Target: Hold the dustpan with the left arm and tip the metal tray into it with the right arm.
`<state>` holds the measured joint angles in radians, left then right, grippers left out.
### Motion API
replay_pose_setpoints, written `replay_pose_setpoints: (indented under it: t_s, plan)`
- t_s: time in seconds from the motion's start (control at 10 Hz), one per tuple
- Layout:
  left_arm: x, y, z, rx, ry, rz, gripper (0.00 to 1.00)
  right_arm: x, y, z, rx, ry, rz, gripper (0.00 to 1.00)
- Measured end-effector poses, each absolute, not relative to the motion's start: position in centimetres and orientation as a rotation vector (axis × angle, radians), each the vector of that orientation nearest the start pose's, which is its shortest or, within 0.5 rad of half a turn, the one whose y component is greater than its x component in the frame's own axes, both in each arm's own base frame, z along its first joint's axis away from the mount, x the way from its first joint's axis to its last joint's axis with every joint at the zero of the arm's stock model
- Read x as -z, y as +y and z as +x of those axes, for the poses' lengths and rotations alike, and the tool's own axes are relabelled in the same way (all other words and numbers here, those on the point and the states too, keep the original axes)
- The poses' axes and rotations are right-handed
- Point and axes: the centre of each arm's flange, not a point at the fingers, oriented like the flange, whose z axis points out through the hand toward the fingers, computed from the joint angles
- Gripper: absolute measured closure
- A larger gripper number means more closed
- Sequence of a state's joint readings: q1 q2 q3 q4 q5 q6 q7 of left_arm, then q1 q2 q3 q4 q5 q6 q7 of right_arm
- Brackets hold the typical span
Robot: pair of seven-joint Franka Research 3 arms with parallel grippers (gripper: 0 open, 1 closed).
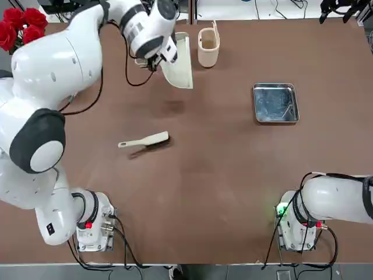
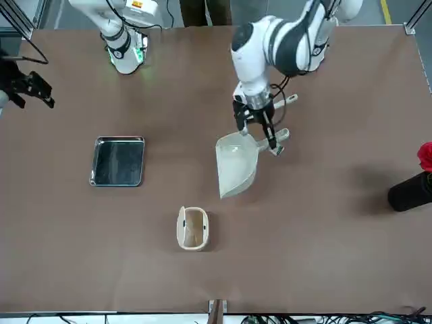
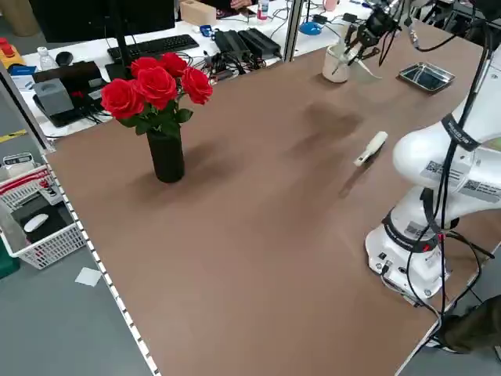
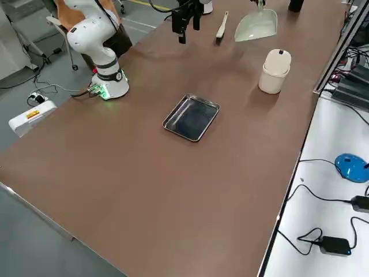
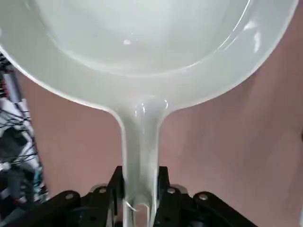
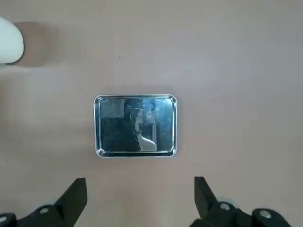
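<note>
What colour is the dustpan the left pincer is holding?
Cream-white; the dustpan shows best in the left wrist view.

Glossy white arms (image 1: 55,61) with dark grey joint caps, black cables, black grippers (image 6: 137,201); green light at one base (image 1: 282,209).

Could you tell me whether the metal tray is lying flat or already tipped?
Flat. The metal tray rests level on the table, untouched; the open right hand hovers above it.
</note>
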<state>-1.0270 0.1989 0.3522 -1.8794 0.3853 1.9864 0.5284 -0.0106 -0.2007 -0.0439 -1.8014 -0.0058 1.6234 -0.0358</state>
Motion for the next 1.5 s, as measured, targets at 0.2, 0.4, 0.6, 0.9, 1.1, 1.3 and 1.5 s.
replay_pose_setpoints:
  t_s: [0.2,0.4,0.6,0.9,1.1,1.3,1.5]
  plan:
    - [-38.5,-32.5,49.1,-0.15,1.797,-2.145,0.67,-62.6,-2.9,49.3,0.033,0.049,-3.139,0.0]
    - [-34.1,-29.7,48.4,-0.199,1.85,-2.144,0.67,-63.6,-2.9,49.4,0.045,0.056,-3.139,0.0]
    - [-30.5,-27.2,47.5,-0.209,1.921,-2.151,0.67,-64.1,-2.9,49.8,0.051,0.064,-3.14,0.0]
    - [-28.0,-25.7,46.0,-0.193,2.009,-2.159,0.67,-63.8,-3.1,50.1,0.043,0.071,-3.14,0.0]
    - [-27.4,-23.5,46.5,-0.225,2.04,-2.148,0.67,-63.7,-3.1,50.1,0.037,0.072,-3.14,0.0]
    - [-26.6,-21.5,46.8,-0.259,2.044,-2.156,0.67,-63.6,-3.1,50.2,0.032,0.071,-3.14,0.0]
    - [-25.7,-21.1,46.1,-0.293,2.047,-2.159,0.67,-63.6,-3.0,50.2,0.031,0.068,-3.14,0.0]
